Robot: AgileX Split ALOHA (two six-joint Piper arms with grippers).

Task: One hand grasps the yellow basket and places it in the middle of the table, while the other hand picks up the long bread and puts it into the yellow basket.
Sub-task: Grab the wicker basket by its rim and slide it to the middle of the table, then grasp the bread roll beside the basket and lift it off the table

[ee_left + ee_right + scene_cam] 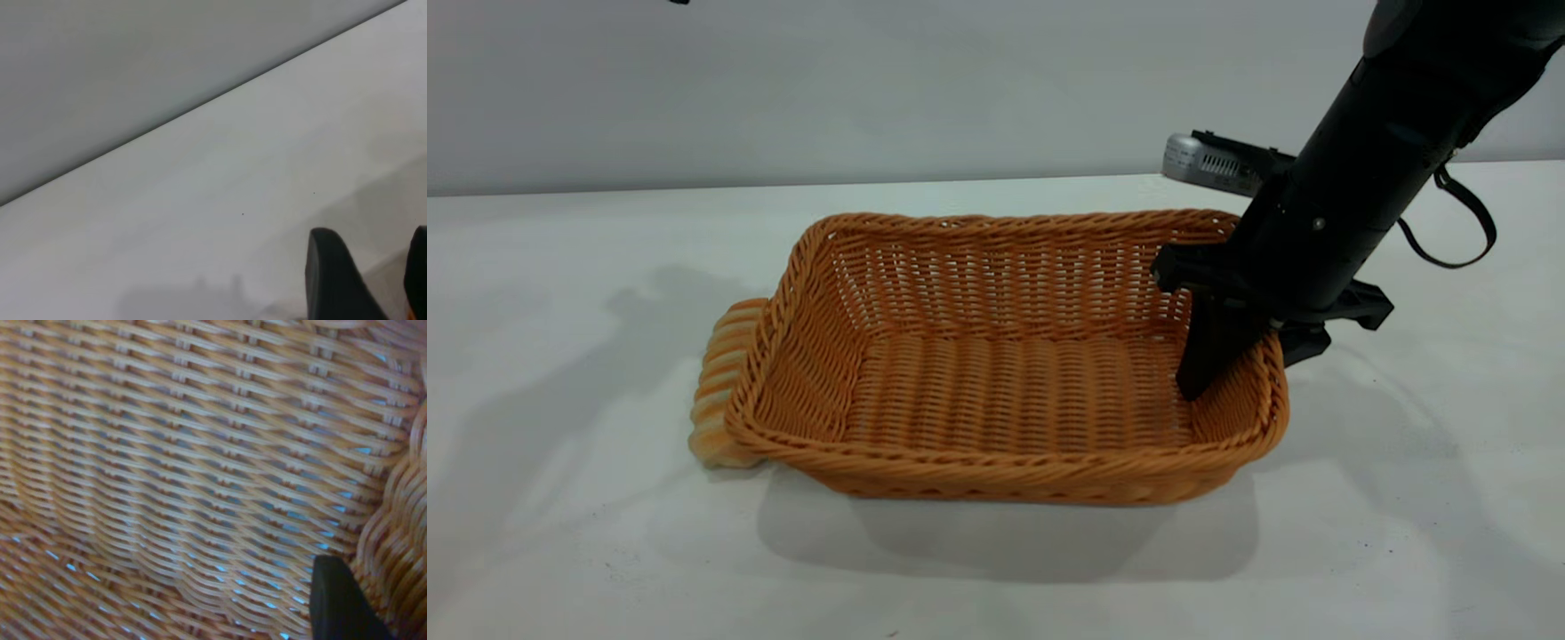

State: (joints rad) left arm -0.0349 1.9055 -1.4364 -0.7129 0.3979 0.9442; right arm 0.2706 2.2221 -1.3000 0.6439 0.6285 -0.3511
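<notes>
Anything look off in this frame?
The long bread lies outside the yellow basket, pressed against its left wall and partly hidden. The right gripper straddles the basket's right rim. Basket empty.

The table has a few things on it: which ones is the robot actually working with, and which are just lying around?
In use:
- basket, gripped at its right wall by the right pincer
- bread, lying against the basket's left side
- left pincer, above bare table

Lying about:
- nothing
</notes>
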